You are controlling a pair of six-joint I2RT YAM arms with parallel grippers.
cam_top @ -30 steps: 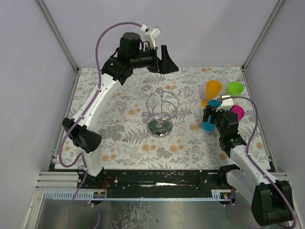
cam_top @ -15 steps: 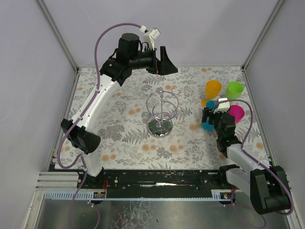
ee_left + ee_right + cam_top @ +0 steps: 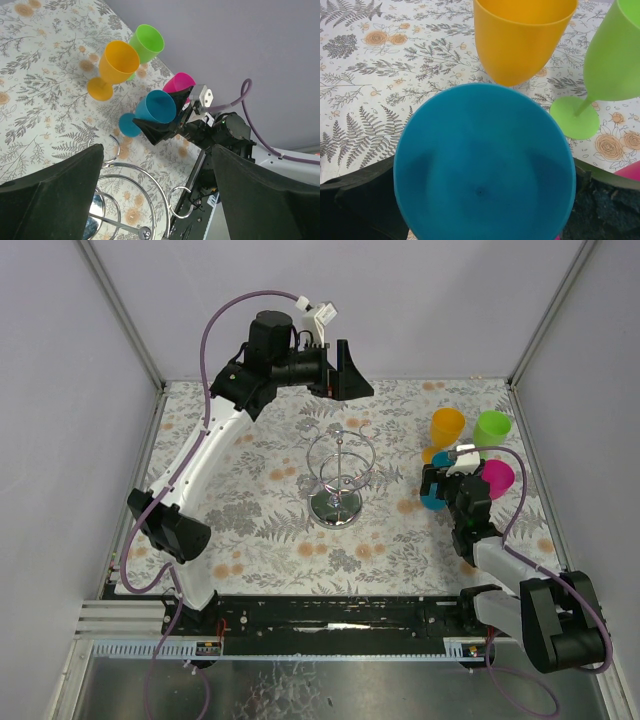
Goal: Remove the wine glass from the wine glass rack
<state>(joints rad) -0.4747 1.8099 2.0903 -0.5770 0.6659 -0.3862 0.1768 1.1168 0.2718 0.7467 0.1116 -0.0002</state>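
From above: shows one wine glass rack (image 3: 335, 505) standing mid-table (image 3: 250, 530) and four plastic glasses grouped well to its right: one orange glass (image 3: 447, 426), one green glass (image 3: 492, 426), one pink glass (image 3: 498, 476), one blue wine glass (image 3: 434, 504). Hangs the left gripper (image 3: 345, 370) high beyond the rack; sets the right gripper (image 3: 440, 478) at the blue wine glass.

Left wrist: looks between two widely spread fingers (image 3: 50, 195) holding nothing.

Right wrist: fills with the blue bowl, loose between two black fingers (image 3: 360, 205).
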